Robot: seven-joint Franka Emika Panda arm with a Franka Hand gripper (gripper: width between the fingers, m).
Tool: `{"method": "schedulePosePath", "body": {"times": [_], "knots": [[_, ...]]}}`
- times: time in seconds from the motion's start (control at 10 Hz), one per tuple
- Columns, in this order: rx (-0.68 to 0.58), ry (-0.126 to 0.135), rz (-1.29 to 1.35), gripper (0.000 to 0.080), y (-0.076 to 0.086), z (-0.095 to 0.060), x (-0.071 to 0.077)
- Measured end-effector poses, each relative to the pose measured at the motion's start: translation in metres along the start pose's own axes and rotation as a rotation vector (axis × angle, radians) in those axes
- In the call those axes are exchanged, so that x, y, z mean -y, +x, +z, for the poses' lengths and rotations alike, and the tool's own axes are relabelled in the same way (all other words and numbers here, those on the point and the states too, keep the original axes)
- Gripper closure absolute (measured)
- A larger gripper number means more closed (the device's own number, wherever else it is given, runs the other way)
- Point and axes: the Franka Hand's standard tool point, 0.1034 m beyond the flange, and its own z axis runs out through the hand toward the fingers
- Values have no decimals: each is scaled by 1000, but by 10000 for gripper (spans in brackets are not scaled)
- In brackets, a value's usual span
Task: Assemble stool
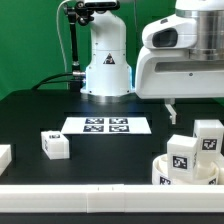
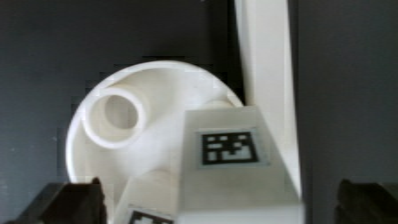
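The white round seat lies at the front of the exterior view's right. Its hole shows in the wrist view. Two white tagged legs stand on or at it. A third leg lies apart on the black table at the exterior view's left. My gripper hangs above the seat and the two legs, touching nothing. In the wrist view the gripper is open, its dark fingertips far apart, and a tagged leg rises between them from below.
The marker board lies flat mid-table before the robot base. A plain white bar runs along the front edge; it also shows in the wrist view beside the seat. A white piece sits at the exterior view's left edge.
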Motion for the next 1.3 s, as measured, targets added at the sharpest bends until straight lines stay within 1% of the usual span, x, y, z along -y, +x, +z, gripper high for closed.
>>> {"method": "schedulePosePath", "body": {"times": [0.4,0.5,0.6,0.7,0.8,1.2,1.3], "knots": [[5,-3,-4,151,-2,5,-1],[8,-4,-4,252,-2,8,-1],[11,-5,-3,387,-2,9,-2],[12,-5,-5,387,-3,10,-2],[14,-5,-26,465,-2,10,-2],[18,-4,-22,465,0,9,-4],[18,-4,60,465,-1,9,-4]]}}
